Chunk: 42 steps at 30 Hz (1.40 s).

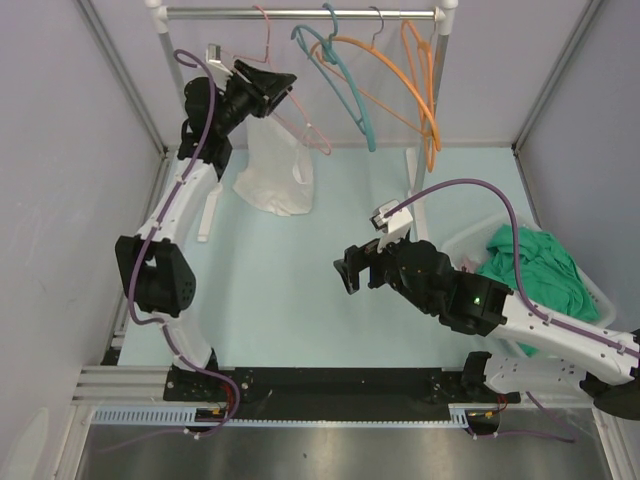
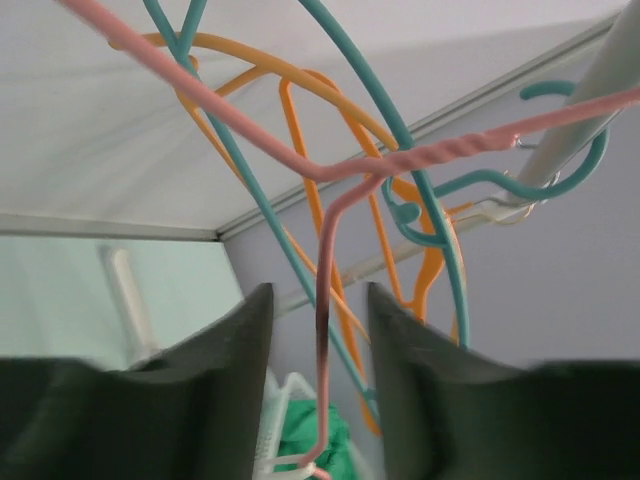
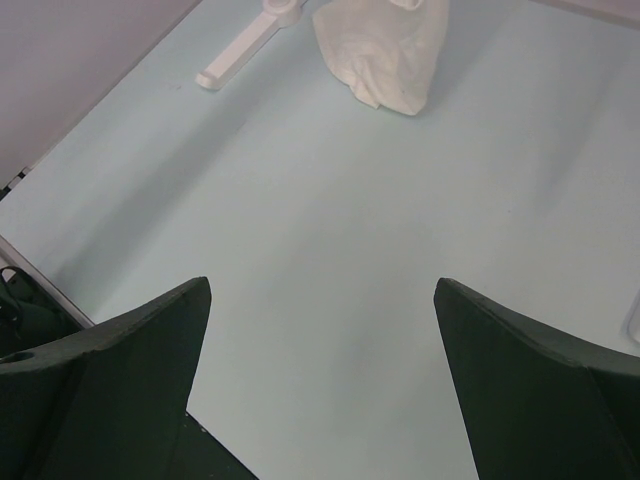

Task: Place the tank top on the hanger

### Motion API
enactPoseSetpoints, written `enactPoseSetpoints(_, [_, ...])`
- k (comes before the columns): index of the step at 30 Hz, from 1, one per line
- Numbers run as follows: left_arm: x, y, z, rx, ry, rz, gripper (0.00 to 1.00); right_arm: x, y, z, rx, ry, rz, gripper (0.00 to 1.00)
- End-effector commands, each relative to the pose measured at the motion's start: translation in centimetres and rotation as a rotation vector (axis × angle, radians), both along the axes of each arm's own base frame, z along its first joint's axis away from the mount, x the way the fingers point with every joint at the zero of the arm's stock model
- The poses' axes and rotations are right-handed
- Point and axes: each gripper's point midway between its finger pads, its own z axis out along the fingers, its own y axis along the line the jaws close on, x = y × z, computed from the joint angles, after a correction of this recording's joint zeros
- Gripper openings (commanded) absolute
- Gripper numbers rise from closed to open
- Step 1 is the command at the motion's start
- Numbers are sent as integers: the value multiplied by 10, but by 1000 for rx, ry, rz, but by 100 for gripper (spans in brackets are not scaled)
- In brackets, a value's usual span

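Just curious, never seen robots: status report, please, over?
Left end effector open around pink hanger. Right end effector open, empty. Tank top on hanger, bottom on table. Nothing in the way.

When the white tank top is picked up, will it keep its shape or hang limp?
Probably limp: the tank top sags in folds and bunches on the table. It looks thin, so likely light. A push would probably crumple it.
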Motion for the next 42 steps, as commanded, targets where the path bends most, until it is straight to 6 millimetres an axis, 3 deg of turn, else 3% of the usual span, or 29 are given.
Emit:
enactPoseSetpoints(1, [-22,6,22,37,-63,7,61,3,-5,10,35,-15,-31,100])
enactPoseSetpoints(2, [-30,8,28,45,-81,11,74,4,-6,10,34,-15,-35,100])
enactPoseSetpoints(4, [-37,12,31,75,-103,31,85,4,-7,10,31,-18,-39,100])
enactPoseSetpoints(5, [-46,15,36,86,-120,40,97,5,-9,11,32,-20,-45,100])
enactPoseSetpoints(6, [-50,19,38,111,-138,67,99,6,-9,10,28,-20,-45,100])
enactPoseSetpoints(8, [-57,26,29,140,-131,97,99,7,-10,11,32,-19,-46,100])
enactPoseSetpoints(9, [-71,32,43,155,-176,129,99,8,-10,11,33,-18,-47,100])
enactPoseSetpoints(10, [-77,34,43,163,-189,136,99,10,-11,10,33,-16,-47,100])
enactPoseSetpoints(11, [-82,36,30,180,-185,142,99,12,-12,9,37,-11,-50,100])
enactPoseSetpoints(12, [-97,40,42,177,-229,158,100,14,-12,9,41,-9,-49,100])
enactPoseSetpoints(14, [-106,46,25,216,-223,182,99,21,-16,4,43,-1,-54,100])
enactPoseSetpoints(15, [-122,52,33,224,-251,205,100,24,-18,4,52,2,-59,100])
enactPoseSetpoints(16, [-123,58,11,246,-214,235,99,24,-18,1,58,13,-41,100])
enactPoseSetpoints(19, [-148,78,-13,346,-237,331,99,39,-35,-6,88,36,-74,100])
enactPoseSetpoints(20, [-155,83,-17,426,-289,362,100,50,-49,-13,85,45,-119,100])
enactPoseSetpoints(23, [-182,98,-47,604,-331,452,99,57,-69,-15,107,52,-149,100])
enactPoseSetpoints(28, [-209,108,-112,812,-233,429,100,69,-117,-18,137,55,-260,100])
enactPoseSetpoints(31, [-228,107,-129,835,-211,372,99,70,-137,-19,144,58,-311,100])
enactPoseSetpoints(32, [-237,106,-124,824,-238,358,100,67,-143,-16,150,50,-323,100])
enactPoseSetpoints(35, [-250,107,-137,830,-205,326,100,62,-155,-15,144,39,-351,100])
enactPoseSetpoints(42, [-262,116,-142,853,-201,345,99,59,-164,-16,141,23,-381,100])
